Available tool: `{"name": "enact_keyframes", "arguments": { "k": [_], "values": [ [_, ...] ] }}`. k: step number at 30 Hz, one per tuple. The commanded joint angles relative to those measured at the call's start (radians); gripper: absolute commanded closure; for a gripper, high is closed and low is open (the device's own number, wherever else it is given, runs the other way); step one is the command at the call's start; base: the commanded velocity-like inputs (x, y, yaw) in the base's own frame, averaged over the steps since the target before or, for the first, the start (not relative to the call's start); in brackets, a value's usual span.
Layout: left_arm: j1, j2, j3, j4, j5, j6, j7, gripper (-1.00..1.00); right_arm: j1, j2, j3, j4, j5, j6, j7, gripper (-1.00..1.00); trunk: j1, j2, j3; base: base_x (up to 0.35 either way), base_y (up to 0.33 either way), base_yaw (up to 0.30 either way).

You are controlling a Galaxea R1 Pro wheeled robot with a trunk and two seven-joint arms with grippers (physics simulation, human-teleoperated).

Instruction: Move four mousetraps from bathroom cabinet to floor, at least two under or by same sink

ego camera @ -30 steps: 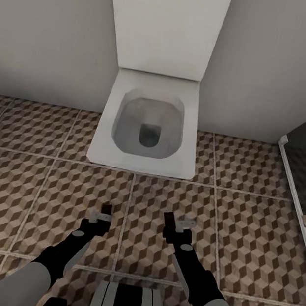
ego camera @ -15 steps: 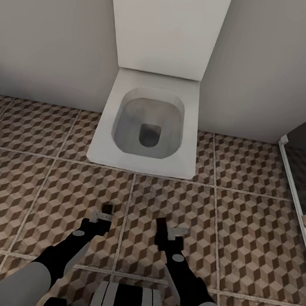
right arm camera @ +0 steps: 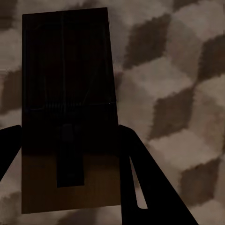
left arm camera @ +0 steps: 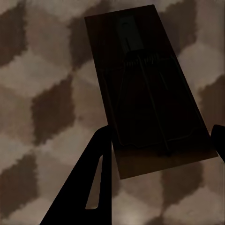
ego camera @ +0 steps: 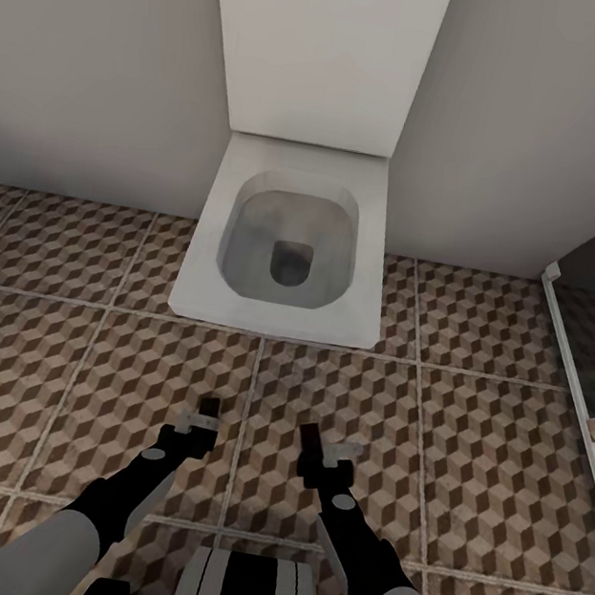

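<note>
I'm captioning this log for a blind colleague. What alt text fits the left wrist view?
A dark brown wooden mousetrap with metal spring and wire parts is held at its sides between the dark fingers of the left end effector. Behind it lies the bathroom floor, tiled in a brown, beige and white cube pattern.

I'm working in a home bathroom: a white square toilet (ego camera: 289, 248) with its lid raised stands against a plain pale wall (ego camera: 106, 52), on a floor (ego camera: 468, 433) of brown, beige and white cube-patterned tiles, with a glass shower screen's pale frame (ego camera: 569, 382) at the right.
</note>
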Motion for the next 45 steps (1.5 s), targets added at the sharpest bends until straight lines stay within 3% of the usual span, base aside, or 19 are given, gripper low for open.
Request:
{"name": "enact_keyframes", "arguments": {
  "k": [1,4,8,12,29,45],
  "values": [
    [0.000,0.001,-0.009,-0.003,0.009,0.003,0.008,1.00,0.000,-0.001,0.006,-0.002,-0.006,0.005,0.001,1.00,0.000,0.000,-0.001,0.000,0.000,0.000],
    [0.001,0.001,-0.011,-0.001,0.009,-0.014,0.008,1.00,0.000,-0.001,0.006,-0.002,-0.005,0.004,0.020,1.00,0.000,0.000,-0.001,0.000,0.000,0.000],
    [0.002,0.001,-0.013,0.018,0.009,-0.100,0.007,1.00,0.000,-0.001,0.006,-0.016,-0.005,-0.010,0.037,1.00,0.000,0.000,-0.001,0.000,0.000,0.000],
    [0.002,-0.004,-0.013,0.027,0.009,-0.134,0.005,1.00,0.000,-0.001,0.006,-0.022,-0.005,-0.030,0.040,1.00,0.000,0.000,-0.001,0.000,0.000,0.000],
    [0.003,-0.008,-0.013,0.126,0.009,-0.147,0.005,1.00,0.000,-0.002,0.005,-0.033,-0.003,-0.058,0.066,1.00,0.000,0.000,-0.001,0.000,0.000,0.000],
    [0.003,-0.009,-0.013,0.149,0.009,-0.190,0.005,1.00,0.000,-0.010,0.004,-0.037,0.000,-0.066,0.066,1.00,0.000,0.000,-0.001,0.000,0.000,0.000]
  ]
}}
